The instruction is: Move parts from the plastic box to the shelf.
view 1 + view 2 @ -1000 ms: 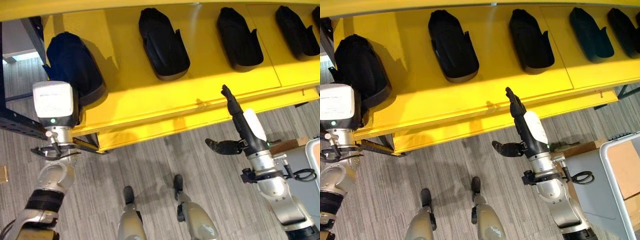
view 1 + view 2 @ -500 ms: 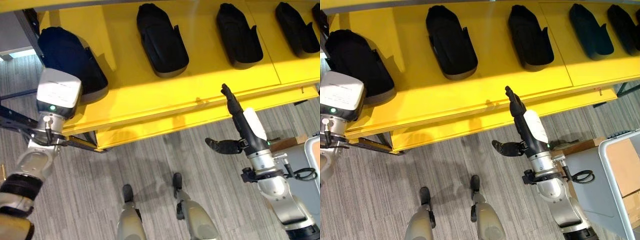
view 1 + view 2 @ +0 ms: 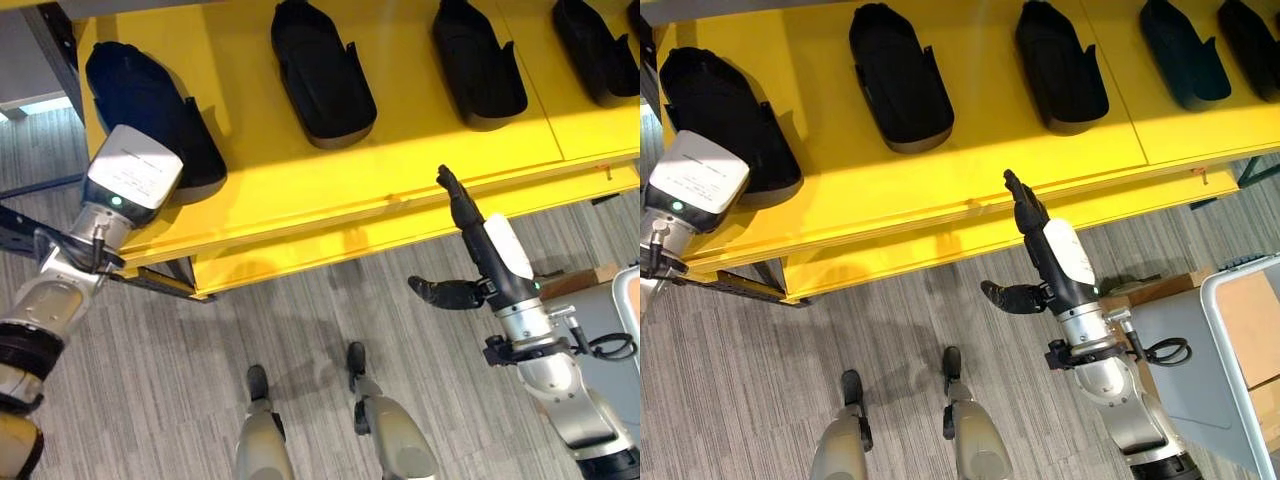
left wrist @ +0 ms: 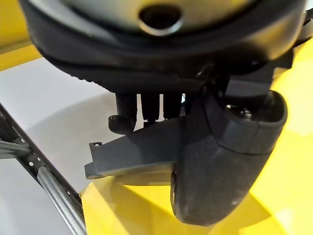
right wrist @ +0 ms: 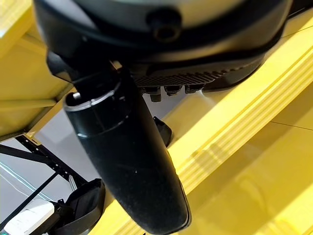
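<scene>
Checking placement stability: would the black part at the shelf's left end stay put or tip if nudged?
The black part looks like rigid moulded plastic, so probably stiff. It lies flat on the yellow shelf, so it would likely slide, not roll. The left robot hand curls against it.

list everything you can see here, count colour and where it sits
black parts: five in the left eye view, one cut off at the right edge, black, in a row on the shelf; the leftmost is at the left robot hand
shelf: one, yellow, across the upper view, its front lip facing the robot
plastic box: one, grey rim, at the right edge by the floor
rack frame: one, dark metal, left of the shelf
floor: grey striped, below the shelf
left robot hand: one, dark, fingers curled over the leftmost part's edge
right robot hand: one, dark with white cover, open, in front of the shelf lip, holding nothing
</scene>
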Tool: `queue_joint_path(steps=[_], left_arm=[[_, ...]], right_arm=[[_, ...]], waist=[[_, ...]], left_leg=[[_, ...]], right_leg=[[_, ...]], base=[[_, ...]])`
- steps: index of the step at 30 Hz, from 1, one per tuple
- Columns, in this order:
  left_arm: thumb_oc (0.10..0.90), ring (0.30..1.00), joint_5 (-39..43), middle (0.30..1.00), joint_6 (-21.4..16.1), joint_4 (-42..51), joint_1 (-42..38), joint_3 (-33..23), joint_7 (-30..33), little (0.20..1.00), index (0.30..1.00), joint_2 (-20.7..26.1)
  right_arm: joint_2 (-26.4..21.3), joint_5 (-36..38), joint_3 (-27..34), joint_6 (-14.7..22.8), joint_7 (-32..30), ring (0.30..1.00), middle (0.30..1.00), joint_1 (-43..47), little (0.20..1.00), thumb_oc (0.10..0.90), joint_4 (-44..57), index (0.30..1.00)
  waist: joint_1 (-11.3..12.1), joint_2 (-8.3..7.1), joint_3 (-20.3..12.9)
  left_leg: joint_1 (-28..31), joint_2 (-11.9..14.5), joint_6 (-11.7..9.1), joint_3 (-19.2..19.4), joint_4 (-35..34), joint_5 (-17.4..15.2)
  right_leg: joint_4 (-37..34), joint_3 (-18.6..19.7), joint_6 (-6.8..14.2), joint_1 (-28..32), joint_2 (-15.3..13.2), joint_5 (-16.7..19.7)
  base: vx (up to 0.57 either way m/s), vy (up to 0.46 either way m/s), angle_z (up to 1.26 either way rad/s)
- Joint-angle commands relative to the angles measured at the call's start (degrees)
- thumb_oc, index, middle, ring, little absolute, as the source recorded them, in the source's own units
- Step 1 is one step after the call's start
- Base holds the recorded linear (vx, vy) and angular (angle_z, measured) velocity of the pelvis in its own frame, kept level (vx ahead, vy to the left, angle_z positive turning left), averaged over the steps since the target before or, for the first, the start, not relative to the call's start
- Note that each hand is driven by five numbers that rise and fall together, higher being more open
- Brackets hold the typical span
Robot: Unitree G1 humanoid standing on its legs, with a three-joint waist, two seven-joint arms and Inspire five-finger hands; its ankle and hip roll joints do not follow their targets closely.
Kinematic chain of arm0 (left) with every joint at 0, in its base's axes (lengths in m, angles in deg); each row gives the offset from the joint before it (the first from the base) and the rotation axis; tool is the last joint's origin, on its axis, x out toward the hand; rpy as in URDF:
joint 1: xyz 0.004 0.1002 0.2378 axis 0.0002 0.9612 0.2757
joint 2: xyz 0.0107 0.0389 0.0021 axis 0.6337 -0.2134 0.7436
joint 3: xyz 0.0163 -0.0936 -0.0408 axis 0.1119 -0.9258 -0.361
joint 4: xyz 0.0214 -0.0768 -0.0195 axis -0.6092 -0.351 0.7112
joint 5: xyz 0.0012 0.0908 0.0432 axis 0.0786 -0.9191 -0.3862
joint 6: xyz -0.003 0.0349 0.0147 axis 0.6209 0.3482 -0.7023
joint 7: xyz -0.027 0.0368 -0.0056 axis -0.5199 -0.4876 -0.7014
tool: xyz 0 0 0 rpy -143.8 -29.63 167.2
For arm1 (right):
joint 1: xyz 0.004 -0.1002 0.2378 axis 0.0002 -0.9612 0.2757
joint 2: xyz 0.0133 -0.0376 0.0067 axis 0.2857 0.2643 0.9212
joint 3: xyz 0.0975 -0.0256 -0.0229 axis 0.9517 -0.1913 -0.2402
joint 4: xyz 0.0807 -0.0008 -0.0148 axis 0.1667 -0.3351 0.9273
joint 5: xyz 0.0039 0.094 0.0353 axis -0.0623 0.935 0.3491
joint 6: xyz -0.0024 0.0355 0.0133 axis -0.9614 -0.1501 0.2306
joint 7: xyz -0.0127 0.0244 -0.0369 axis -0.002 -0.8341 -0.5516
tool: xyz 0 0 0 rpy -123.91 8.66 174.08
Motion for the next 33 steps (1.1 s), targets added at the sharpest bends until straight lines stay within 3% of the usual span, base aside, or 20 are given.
queue_joint_path(steps=[1, 10, 11, 13, 14, 20, 33], left_arm=[[0.4, 0.3, -1.6, 0.3, 0.0, -0.5, 0.7, -0.5, -0.2, 0.3, 0.3, 3.4], [0.4, 0.3, -2.7, 0.3, -1.0, -1.5, 0.4, 1.8, -0.9, 0.3, 0.3, 5.6], [0.424, 0.333, -2.8, 0.333, -1.0, -1.5, 0.5, 1.9, -1.1, 0.333, 0.333, 5.7], [0.786, 0.841, -2.9, 0.841, -1.1, -1.5, 0.8, 1.7, -1.4, 0.841, 0.841, 6.0], [0.9, 1.0, -3.0, 1.0, -1.2, -1.5, 1.3, 1.4, -1.6, 1.0, 1.0, 6.1], [0.9, 1.0, -2.5, 1.0, -1.5, -1.8, 3.0, -0.1, -1.4, 1.0, 1.0, 7.1], [0.9, 1.0, -1.9, 1.0, -2.9, 0.1, 4.4, -2.5, -1.3, 1.0, 1.0, 14.1]], right_arm=[[-3.3, 2.4, 3.3, 5.4, -3.8, 1.0, 1.0, 1.6, 1.0, 0.9, 5.6, 1.0], [-3.6, 2.6, 3.2, 5.8, -3.7, 1.0, 1.0, 1.4, 1.0, 0.9, 5.5, 1.0], [-3.7, 2.6, 3.2, 5.8, -3.6, 1.0, 1.0, 1.4, 1.0, 0.9, 5.5, 1.0], [-3.8, 2.6, 3.5, 5.7, -3.6, 1.0, 1.0, 1.2, 1.0, 0.9, 5.6, 1.0], [-3.7, 2.6, 3.8, 5.6, -3.6, 1.0, 1.0, 1.2, 1.0, 0.9, 5.5, 1.0], [-3.9, 2.8, 4.3, 5.6, -3.6, 1.0, 1.0, 0.9, 1.0, 0.9, 5.4, 1.0], [-4.0, 3.1, 5.4, 5.9, -3.2, 1.0, 1.0, -0.5, 1.0, 0.9, 5.2, 1.0]], waist=[[-1.1, 0.9, -4.8], [-0.9, 1.29, -4.6], [-0.8, 1.35, -4.6], [-0.7, 1.39, -4.7], [-0.6, 1.45, -4.7], [-0.5, 1.82, -5.0], [-0.2, 3.69, -6.2]], left_leg=[[-4.7, 1.0, 0.3, -0.9, 5.7, -0.9], [-5.1, 1.0, 0.3, -1.1, 5.9, -0.8], [-5.2, 1.0, 0.3, -1.1, 5.9, -0.8], [-5.2, 0.9, 0.2, -1.1, 5.9, -0.8], [-5.1, 0.9, 0.2, -1.1, 5.8, -0.8], [-4.8, 0.9, 0.3, -1.1, 5.7, -0.7], [-4.2, 0.6, 0.1, -1.0, 5.5, -0.5]], right_leg=[[8.7, 1.4, 4.6, -2.6, -2.8, -6.4], [9.0, 1.4, 4.7, -2.8, -2.8, -6.4], [9.0, 1.3, 4.7, -2.8, -2.8, -6.4], [9.1, 1.3, 4.7, -2.9, -2.8, -6.4], [9.1, 1.3, 4.7, -2.8, -2.9, -6.4], [9.0, 1.4, 4.8, -2.6, -3.0, -6.4], [9.4, 1.2, 5.0, -2.1, -3.4, -6.8]], base=[[0.0, 0.0, 0.0], [0.0, 0.0, 0.0], [0.0, 0.0, 0.0], [0.0, 0.0, 0.0], [0.0, 0.0, 0.0], [0.0, 0.0, 0.0], [0.0, 0.0, 0.0]])
